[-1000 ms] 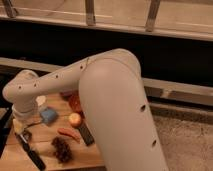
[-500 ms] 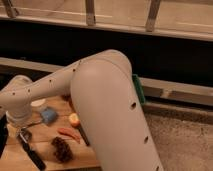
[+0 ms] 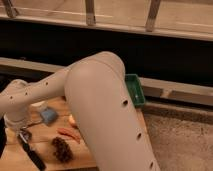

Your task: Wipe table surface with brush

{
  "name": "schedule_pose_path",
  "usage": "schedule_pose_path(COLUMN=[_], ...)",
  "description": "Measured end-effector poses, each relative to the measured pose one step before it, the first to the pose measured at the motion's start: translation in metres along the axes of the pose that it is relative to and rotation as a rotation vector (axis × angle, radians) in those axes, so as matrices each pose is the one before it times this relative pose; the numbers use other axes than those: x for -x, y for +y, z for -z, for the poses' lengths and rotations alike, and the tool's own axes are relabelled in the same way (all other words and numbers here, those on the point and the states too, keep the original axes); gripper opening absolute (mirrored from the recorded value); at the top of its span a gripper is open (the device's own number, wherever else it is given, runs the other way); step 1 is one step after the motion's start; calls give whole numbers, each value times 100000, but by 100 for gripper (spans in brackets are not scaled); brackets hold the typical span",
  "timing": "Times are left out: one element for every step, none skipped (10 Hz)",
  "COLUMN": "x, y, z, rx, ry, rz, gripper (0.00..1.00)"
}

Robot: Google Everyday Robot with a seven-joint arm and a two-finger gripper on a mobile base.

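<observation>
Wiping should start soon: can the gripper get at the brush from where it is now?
Probably yes. The gripper hangs well above the table surface, over the upper end of the brush, with nothing between them. The grape cluster lies apart to the right. Contact cannot be told.

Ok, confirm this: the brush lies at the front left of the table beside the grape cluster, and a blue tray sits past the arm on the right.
One thing is wrong: the tray is green, not blue, as the camera view shows. The rest stands: the brush lies at the front left of the table beside the grape cluster, with the gripper above the brush's upper end.
</observation>
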Motion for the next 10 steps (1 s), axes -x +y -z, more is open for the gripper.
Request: schedule_pose_path(x=[35,45,-57,-148,-202,-304,-88,-65,-80,-60], y=[170,66,-95,107,266,321,171,198,157,55], z=[-87,-9,-54,-380,-785,-1272,-545,-487,-528,-308], rx=[109,89,115,1345,1356,1141,208,156,195,-273], ry=[151,-30,81,370,439,1064,666,734,658,471], rz=[292,118,-246,-1035,-373,-153,-114,-607,-856,-1143], gripper=[68,68,68,68,68,68,68,68,68,68])
